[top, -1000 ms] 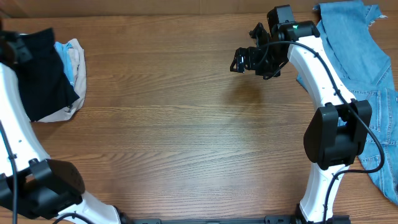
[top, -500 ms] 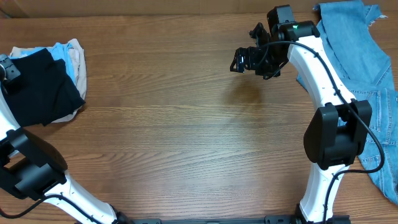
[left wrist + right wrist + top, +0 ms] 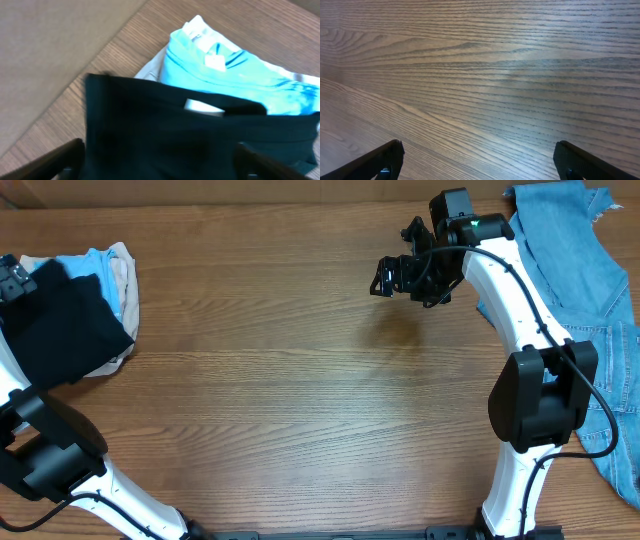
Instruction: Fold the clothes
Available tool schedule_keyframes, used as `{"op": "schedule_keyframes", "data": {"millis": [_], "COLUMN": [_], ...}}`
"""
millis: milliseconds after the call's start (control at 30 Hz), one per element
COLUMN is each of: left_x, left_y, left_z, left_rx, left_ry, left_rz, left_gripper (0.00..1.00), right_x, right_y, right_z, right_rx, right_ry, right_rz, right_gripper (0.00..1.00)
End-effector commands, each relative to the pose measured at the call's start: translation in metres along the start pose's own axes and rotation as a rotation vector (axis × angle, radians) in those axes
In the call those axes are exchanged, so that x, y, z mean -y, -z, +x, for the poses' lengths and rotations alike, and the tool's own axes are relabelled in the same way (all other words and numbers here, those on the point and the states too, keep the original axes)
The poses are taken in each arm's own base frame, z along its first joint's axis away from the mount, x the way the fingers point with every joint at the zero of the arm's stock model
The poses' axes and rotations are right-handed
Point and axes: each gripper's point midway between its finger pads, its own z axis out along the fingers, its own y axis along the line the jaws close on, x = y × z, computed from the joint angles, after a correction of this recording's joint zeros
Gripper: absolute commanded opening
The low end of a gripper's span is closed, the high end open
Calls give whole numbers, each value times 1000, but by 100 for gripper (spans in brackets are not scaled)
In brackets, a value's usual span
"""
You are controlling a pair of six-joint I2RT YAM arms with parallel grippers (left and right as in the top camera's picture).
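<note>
My left arm runs up the left edge of the overhead view from its base in the lower corner. The left gripper (image 3: 12, 278) sits right at the frame edge over the clothing pile, and part of it is cut off there. On the left wrist camera the left gripper (image 3: 160, 161) has its fingers spread wide, one tip in each bottom corner. Nothing is pinched between them.

The black T-shirt (image 3: 60, 330) lies folded on the pile at the table's left edge. It rests on the pale blue garment (image 3: 100, 265) and the beige garment (image 3: 125, 275). Up close, the T-shirt (image 3: 175, 135) fills the lower frame, soft and blurry, with the white label (image 3: 202, 106) showing at the neck. The pale blue garment (image 3: 240, 70) sticks out behind it. The shirt's near edge is cut off by the frame, and its left side in the overhead is hidden by my arm.

My right arm rises from the bottom edge, bends at the elbow and reaches up and left. The right gripper (image 3: 385, 280) hangs over the bare table (image 3: 300, 400), well away from the shirt. The right gripper (image 3: 479, 162) has its jaws wide with only wood grain below. The jeans (image 3: 590, 290) lie behind that arm, partly covered by it and running off the right edge.
</note>
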Motion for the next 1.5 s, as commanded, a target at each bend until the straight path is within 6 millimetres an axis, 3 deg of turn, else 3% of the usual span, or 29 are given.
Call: {"op": "schedule_keyframes", "data": {"millis": [0, 67, 267, 500, 633, 800, 933, 1067, 1200, 1367, 1467], "left_x": [-14, -14, 19, 59, 110, 169, 217, 246, 253, 229, 217], "left_y": [17, 28, 74, 123, 156, 187, 207, 223, 231, 230, 231], "left_z": [-13, -18, -32, -26, -10, 15, 47, 75, 104, 143, 156], "left_rx": [42, 62, 131, 148, 128, 100, 64, 14, -81, -276, -336], "left_ry": [36, 55, 32, -33, -102, -213, -362, -434, -468, -459, -479], "left_rz": [-60, -53, 95, 167, 341, 470, 536, 590, 620, 558, 520], "left_gripper": [100, 100, 100, 100, 100, 100, 100, 100, 100, 100, 100], "right_x": [-3, -3, -3, -3, 1, 21, 15, 3, -2, -8, -15], "right_y": [7, 7, 7, 7, 7, 25, 52, 74, 83, 100, 119], "right_z": [-5, -7, -8, -8, -10, -33, -57, -77, -73, -60, -55], "right_rx": [26, 30, 38, 37, 46, 146, 243, 327, 312, 300, 326], "right_ry": [17, 19, 23, 22, 23, 34, 61, 87, 163, 152, 126], "right_rz": [-3, -4, -5, -5, 21, 180, 214, 205, 218, 218, 211], "right_gripper": [100, 100, 100, 100, 100, 100, 100, 100, 100, 100, 100]}}
